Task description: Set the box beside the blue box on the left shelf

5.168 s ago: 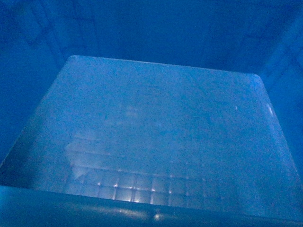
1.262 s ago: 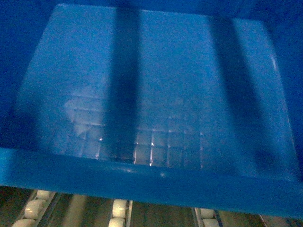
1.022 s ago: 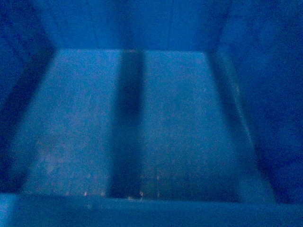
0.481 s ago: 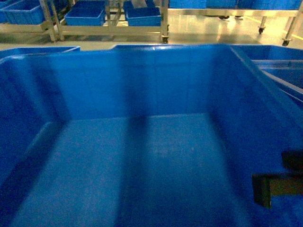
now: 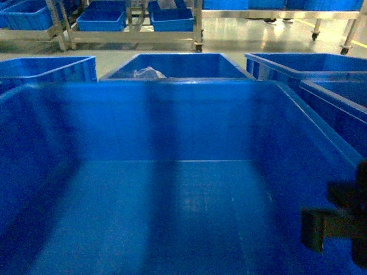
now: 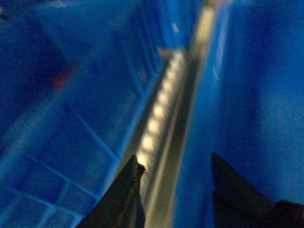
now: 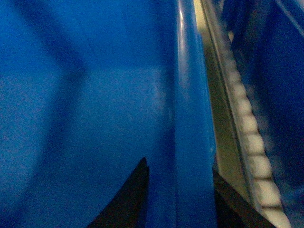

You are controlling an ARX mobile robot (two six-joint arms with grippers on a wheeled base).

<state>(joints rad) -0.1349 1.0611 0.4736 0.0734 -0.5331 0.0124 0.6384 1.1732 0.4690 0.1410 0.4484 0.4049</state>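
Straddling the box rim, right tool open around it, left tool spread apart

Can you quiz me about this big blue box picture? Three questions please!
1. True or false: the box has nothing lying on its floor.
2. The fingers of the right end effector sit on either side of: A) the box's rim, B) a roller, C) a bag.
3. What lies in the crate straight behind the box?

Key: 1 true. 2 A. 3 crumpled plastic.
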